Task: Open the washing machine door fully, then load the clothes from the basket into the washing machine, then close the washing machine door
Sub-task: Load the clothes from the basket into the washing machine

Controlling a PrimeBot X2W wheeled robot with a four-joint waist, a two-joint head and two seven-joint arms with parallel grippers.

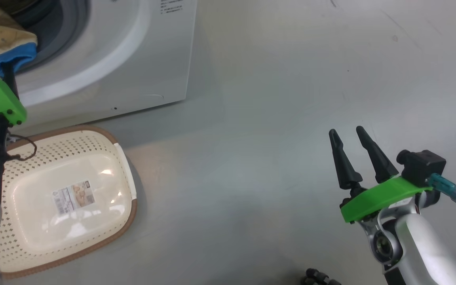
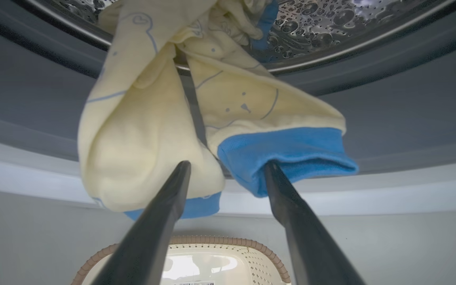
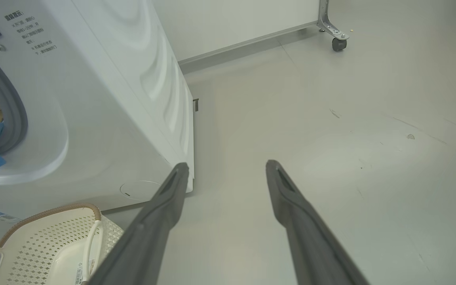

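- Grey floor (image 1: pixel 275 118), smooth with a few small marks, lies around everything. At 1 o'clock in the right wrist view, a pale wall panel (image 3: pixel 232 23) stands on a caster wheel (image 3: pixel 339 43).
- At 10 o'clock in the head view, the left gripper (image 2: pixel 227 164) is at the mouth of the washing machine (image 1: pixel 133 59). Its fingers are spread apart, and the tips only touch the clothes (image 2: pixel 149 130) (one on yellow cloth, one at a blue cuff) without pinching them.
- The clothes lie over the grey gasket (image 2: pixel 390 118), partly in the steel drum (image 2: pixel 331 23) and partly hanging outside.
- At 8 o'clock the basket (image 1: pixel 54 148) stands on the floor just in front of the machine, with nothing inside.
- At 4 o'clock the right gripper (image 1: pixel 346 130) hovers over bare floor, fingers apart, holding nothing.
- I judge that loading is nearly done: the hanging ends need a push inside, and then the door must be closed.
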